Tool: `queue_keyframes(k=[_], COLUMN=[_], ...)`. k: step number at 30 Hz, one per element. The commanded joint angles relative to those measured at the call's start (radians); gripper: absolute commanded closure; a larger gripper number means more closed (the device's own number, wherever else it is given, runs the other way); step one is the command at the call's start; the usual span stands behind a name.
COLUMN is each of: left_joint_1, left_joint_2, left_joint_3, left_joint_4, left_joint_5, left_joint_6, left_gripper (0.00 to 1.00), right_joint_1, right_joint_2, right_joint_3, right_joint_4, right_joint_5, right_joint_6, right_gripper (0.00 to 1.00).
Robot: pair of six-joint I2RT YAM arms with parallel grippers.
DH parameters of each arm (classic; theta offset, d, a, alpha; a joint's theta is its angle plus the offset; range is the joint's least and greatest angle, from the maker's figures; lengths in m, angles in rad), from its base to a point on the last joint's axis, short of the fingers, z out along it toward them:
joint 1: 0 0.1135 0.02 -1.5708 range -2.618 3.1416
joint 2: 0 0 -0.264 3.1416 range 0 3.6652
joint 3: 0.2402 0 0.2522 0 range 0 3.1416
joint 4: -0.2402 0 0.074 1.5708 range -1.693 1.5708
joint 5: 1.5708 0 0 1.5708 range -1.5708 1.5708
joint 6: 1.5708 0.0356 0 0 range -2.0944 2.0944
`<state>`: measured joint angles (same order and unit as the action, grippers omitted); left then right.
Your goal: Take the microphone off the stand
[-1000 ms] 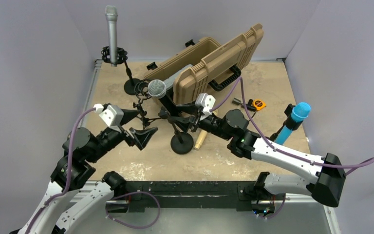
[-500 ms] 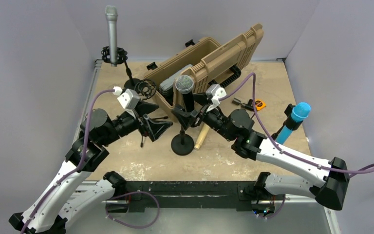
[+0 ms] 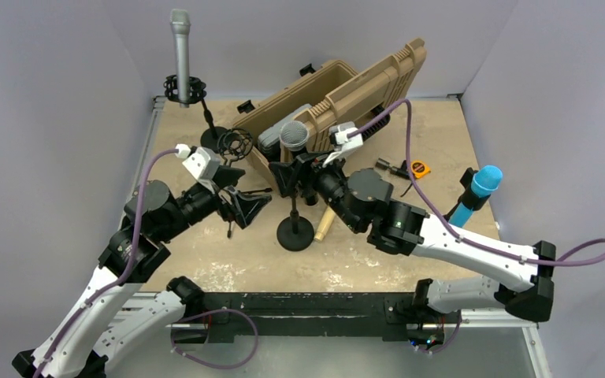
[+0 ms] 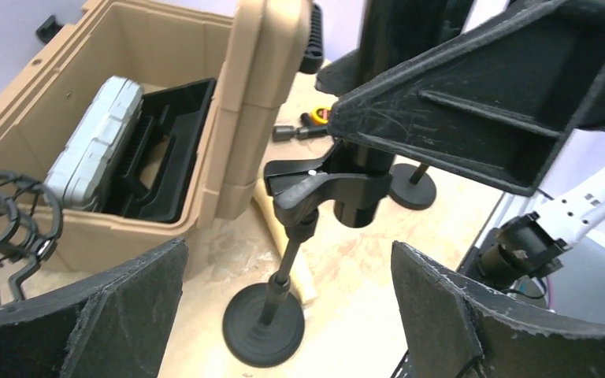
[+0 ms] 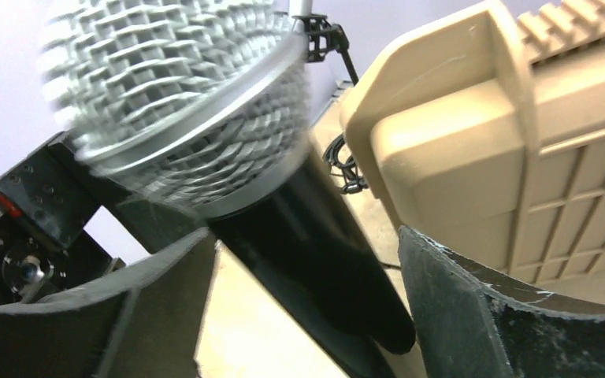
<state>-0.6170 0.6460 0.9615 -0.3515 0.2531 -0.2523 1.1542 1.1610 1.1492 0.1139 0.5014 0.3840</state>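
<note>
- The left tool (image 3: 257, 187) hovers at the near left of the microphone stand (image 4: 282, 272). Its fingers are spread wide and hold nothing.
- The stand's round base (image 3: 295, 233) sits on the desk (image 3: 339, 264), with a pale wooden stick (image 3: 324, 224) just to its right.
- The microphone (image 3: 294, 135) stands nearly upright over the base, its black handle seated in the stand's clip (image 4: 327, 187).
- The right tool (image 5: 307, 236) brackets that handle, with one finger close on each side. I cannot tell whether they press it.
- A blue-headed microphone (image 3: 484, 181) leans at the desk's right edge.
- Farther back is an open tan hard case (image 3: 362, 87) with a gray box (image 4: 98, 142) inside.
- At the far left, a silver microphone (image 3: 180, 47) stands upright in a shock-mount stand (image 3: 186, 85).
</note>
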Motion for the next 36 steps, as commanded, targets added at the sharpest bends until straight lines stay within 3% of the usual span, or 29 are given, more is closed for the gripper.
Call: queue_keyframes(k=[1, 6, 9, 10, 11, 12, 19, 23, 28, 33, 36], left_joint_1=[0.004, 0.004, 0.005, 0.006, 0.005, 0.009, 0.126, 0.174, 0.192, 0.197, 0.197], left_joint_2=[0.014, 0.035, 0.032, 0.031, 0.031, 0.035, 0.124, 0.076, 0.009, 0.017, 0.079], left_joint_3=[0.042, 0.048, 0.026, 0.015, 0.004, -0.006, -0.002, -0.040, -0.143, -0.249, -0.169], left_joint_4=[-0.041, -0.060, -0.018, 0.002, 0.020, 0.039, 0.108, 0.148, 0.216, 0.400, 0.319], left_joint_5=[-0.110, -0.083, 0.035, 0.061, 0.094, 0.121, 0.368, 0.387, 0.456, 0.464, 0.487], left_joint_6=[0.008, 0.001, -0.017, -0.020, -0.022, -0.023, -0.079, -0.067, 0.065, 0.088, 0.179], left_gripper=[0.02, 0.00, 0.00, 0.00, 0.00, 0.00, 0.00, 0.00, 0.00, 0.00, 0.00], right_joint_1=[0.052, 0.056, 0.055, 0.055, 0.055, 0.053, 0.004, -0.071, -0.194, -0.236, -0.242], right_joint_2=[0.070, 0.090, 0.036, 0.019, 0.001, -0.015, -0.110, -0.119, -0.089, -0.049, -0.049], right_joint_3=[0.115, 0.137, 0.066, 0.039, 0.013, -0.012, -0.179, -0.211, -0.216, -0.207, -0.213], right_joint_4=[-0.177, -0.225, -0.088, -0.027, 0.021, 0.074, 0.398, 0.439, 0.483, 0.475, 0.483], right_joint_5=[0.211, 0.255, 0.181, 0.153, 0.123, 0.077, -0.309, -0.549, -0.869, -1.003, -1.021], right_joint_6=[0.089, 0.084, -0.015, -0.069, -0.115, -0.161, -0.443, -0.581, -0.611, -0.631, -0.630], right_gripper=[0.22, 0.38, 0.51, 0.63, 0.90, 1.00, 1.00, 1.00, 1.00, 1.00, 1.00])
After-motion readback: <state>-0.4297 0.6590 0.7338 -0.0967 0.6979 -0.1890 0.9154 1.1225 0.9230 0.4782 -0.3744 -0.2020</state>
